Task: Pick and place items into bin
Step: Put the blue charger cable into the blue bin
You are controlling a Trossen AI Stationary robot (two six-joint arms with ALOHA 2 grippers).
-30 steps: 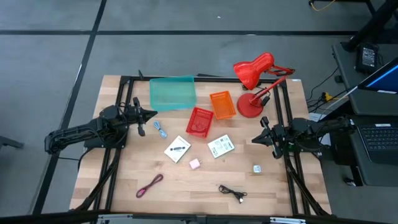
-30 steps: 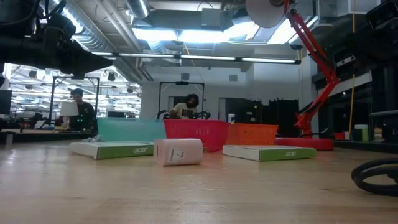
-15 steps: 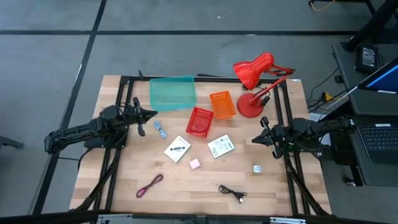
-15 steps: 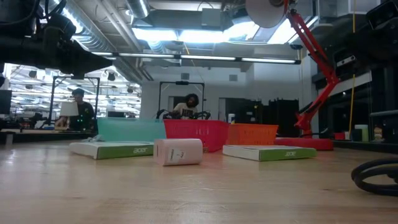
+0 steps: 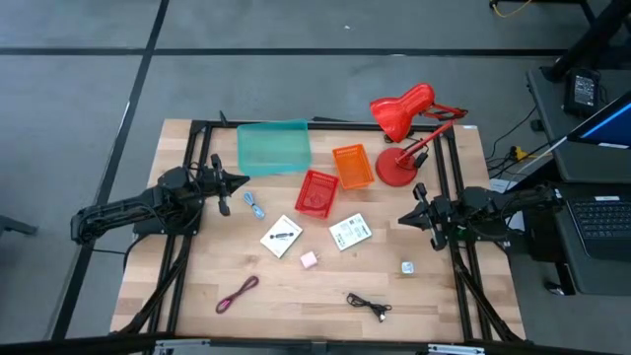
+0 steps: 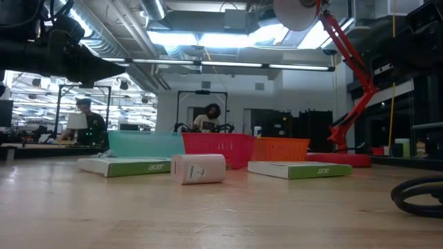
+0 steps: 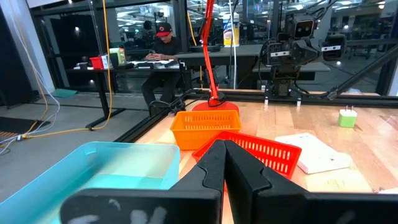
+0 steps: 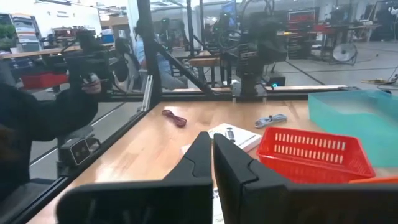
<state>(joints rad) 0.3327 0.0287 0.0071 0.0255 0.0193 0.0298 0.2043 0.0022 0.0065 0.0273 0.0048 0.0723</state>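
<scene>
Wooden tabletop carries everything; nothing is binned yet. Both my left gripper point(image 5: 237, 181) and right gripper point(image 5: 406, 219) wait with fingers pressed together, empty. I'd open the right wide, then descend squarely over the nearby white printed packet point(image 5: 350, 232).

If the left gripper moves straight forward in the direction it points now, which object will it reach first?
Probably the red basket: the shut left gripper points right at it, with only bare table between. The gripper's height is unclear, so it might pass over the rim.
</scene>
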